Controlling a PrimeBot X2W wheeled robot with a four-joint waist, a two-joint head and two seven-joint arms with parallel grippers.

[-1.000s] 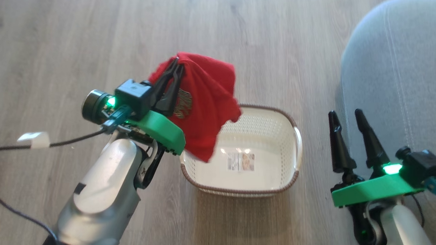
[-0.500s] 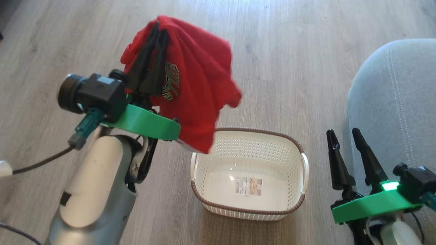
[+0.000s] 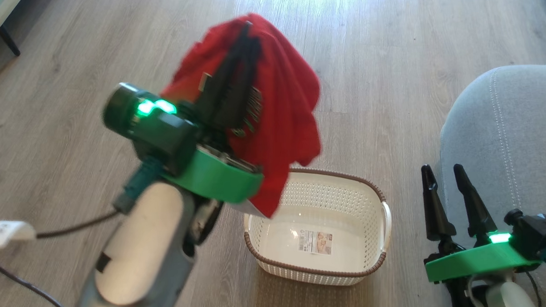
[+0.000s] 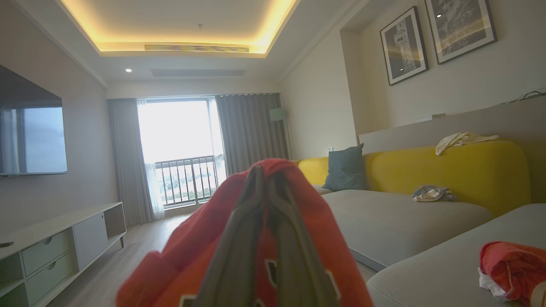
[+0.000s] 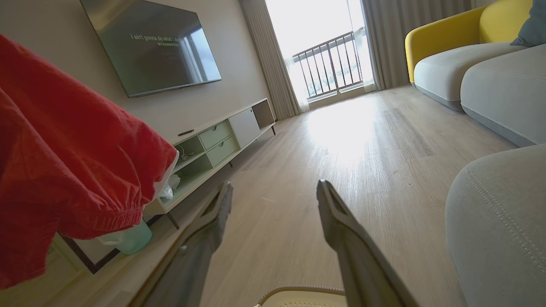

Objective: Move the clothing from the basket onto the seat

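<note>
Change since 0.5 s ago: the whole head view has shifted, so the camera moved. Measured against the basket (image 3: 338, 194), my left gripper (image 3: 249, 29) and its load now sit further toward the seat side. The right gripper (image 3: 441, 170) holds the same spot by the seat edge.
Floor (image 3: 388, 76): my widest open room. Bare wood boards run from the basket up the head view, and a furniture leg (image 3: 8, 42) stands at the far left corner.
Seat (image 3: 504, 132): a grey cushion at the right with 2 rows of stitching. Its rounded edge faces the basket across a strip of floor. In the left wrist view a second red garment (image 4: 509, 268) lies on the cushion top.
Basket: it stands on the floor between my 2 arms, and a label sticker (image 3: 316, 242) shows on its bottom.
Red garment (image 3: 289, 107): lifted clear above the basket and draped over the left fingers. Its lowest corner hangs over the basket's left rear rim. Part of a print shows beside the fingers.
Left gripper: fingers pressed together, pinching the red garment near its top fold and pointing up and away from me.
Right gripper: fingers spread wide with nothing between them. It sits low, right of the basket and just beside the seat edge, well apart from the red garment.
</note>
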